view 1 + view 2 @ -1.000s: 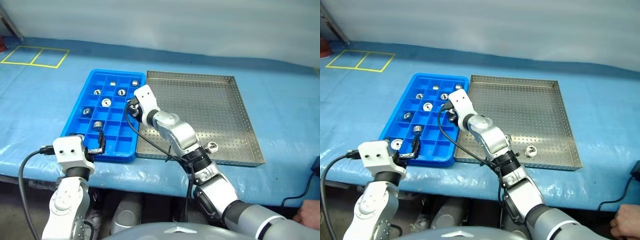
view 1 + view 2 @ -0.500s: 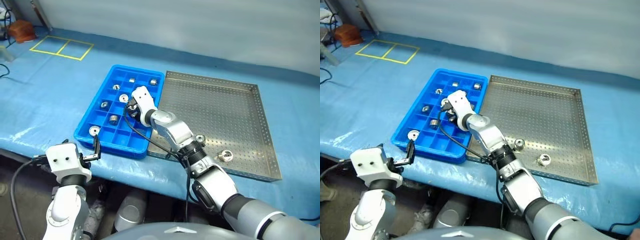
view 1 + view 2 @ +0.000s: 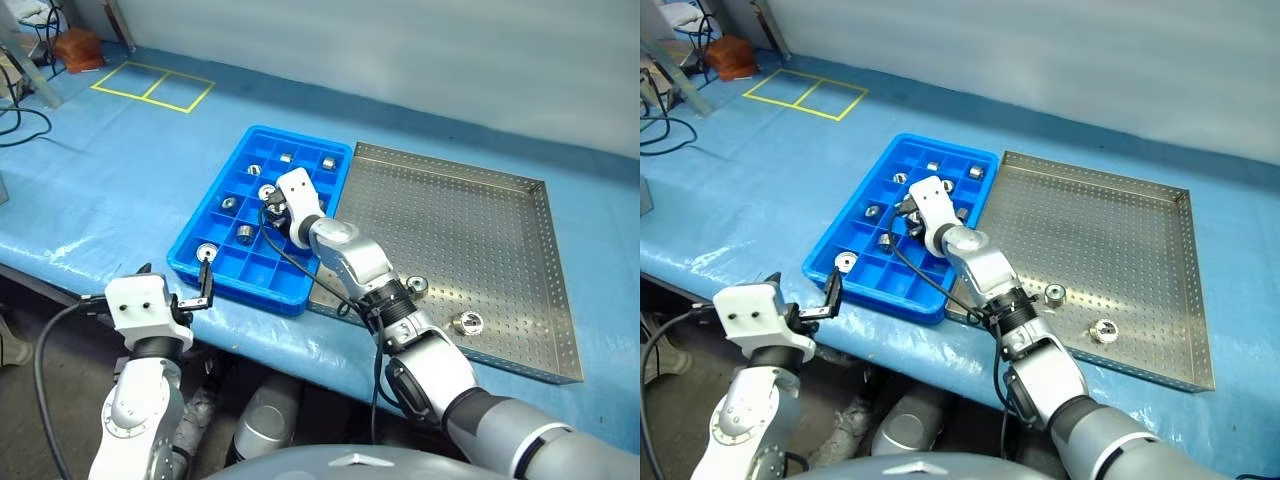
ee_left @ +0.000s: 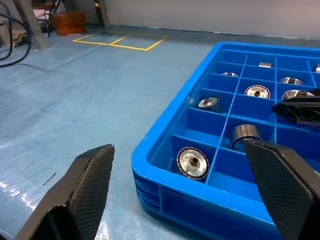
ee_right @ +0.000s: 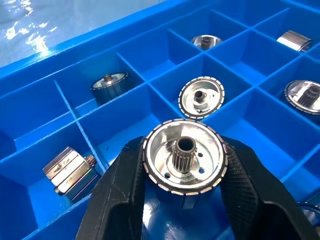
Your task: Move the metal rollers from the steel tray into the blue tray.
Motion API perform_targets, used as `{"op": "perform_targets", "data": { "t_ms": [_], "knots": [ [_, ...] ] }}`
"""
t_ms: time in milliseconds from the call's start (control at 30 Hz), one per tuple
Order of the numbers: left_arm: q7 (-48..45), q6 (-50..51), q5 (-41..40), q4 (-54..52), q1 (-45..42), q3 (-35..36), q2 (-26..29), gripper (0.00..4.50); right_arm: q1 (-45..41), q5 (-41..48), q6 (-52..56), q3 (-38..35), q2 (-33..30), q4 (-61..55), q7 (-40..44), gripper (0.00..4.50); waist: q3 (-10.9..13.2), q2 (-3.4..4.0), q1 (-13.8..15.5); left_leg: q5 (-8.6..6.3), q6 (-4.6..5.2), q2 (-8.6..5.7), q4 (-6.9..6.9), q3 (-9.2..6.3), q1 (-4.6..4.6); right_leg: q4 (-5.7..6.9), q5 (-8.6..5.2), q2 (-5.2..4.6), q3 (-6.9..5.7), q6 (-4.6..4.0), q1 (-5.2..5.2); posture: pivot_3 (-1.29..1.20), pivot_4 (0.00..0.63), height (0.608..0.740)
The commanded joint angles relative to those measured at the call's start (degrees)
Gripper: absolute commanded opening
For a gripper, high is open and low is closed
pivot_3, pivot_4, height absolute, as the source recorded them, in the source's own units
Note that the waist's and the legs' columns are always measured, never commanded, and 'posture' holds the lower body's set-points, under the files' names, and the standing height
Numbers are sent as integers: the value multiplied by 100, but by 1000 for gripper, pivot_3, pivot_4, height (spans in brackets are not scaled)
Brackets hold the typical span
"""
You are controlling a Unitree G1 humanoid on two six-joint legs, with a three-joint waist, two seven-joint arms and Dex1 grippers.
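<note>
Nearest to me, my left gripper (image 3: pixel 203 285) hangs at the desk's front edge with its fingers spread wide and nothing between them, level and pointing at the near corner of the blue tray (image 3: pixel 232 281). Just past that corner, one of the metal rollers (image 4: pixel 193 162) lies flat in the closest compartment, and another lies on its side in the cell diagonally beyond it. Further in, my right gripper (image 5: pixel 184 200) is out over the middle of the blue tray, its two fingers pinched narrow on a single roller (image 5: pixel 184 156), toothed rim and splined hub facing the wrist camera, held above a compartment rather than resting in it. Around it, several cells already carry rollers: a disc-like one just beyond the held piece, a drum-shaped one to one side, a blocky one lying on its side, and more toward the tray's far rows. To the right of the blue tray, touching its long side, sits the steel tray (image 3: pixel 530 240), with two rollers (image 3: pixel 466 323) left on its perforated floor near the front rim. Both trays rest on the desk (image 3: pixel 120 170), covered in light blue sheeting.
</note>
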Motion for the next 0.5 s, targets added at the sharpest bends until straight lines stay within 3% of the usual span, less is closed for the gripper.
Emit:
{"op": "perform_targets", "data": {
  "t_ms": [33,200,500],
  "knots": [
    [-83,-4,-11,-1,-122,-86,58,4500,102,43,194,-40,16,-594,112,2685,0,0,-22,0,0,0,0,0,-1,0,0,0,0,0,0,463,150,740],
    [-214,84,-61,145,-353,-140,143,4500,425,134,750,-99,-44,-1491,125,4392,-1,1,-87,0,0,0,2,-1,-3,2,0,0,-2,-1,1,401,150,740],
    [-853,272,-279,483,-840,-467,582,4500,1412,187,2445,-581,-905,-4135,-90,4485,-9,1,-526,0,0,-4,15,-17,-7,0,1,-3,-12,-1,15,248,150,740]
  ]
}}
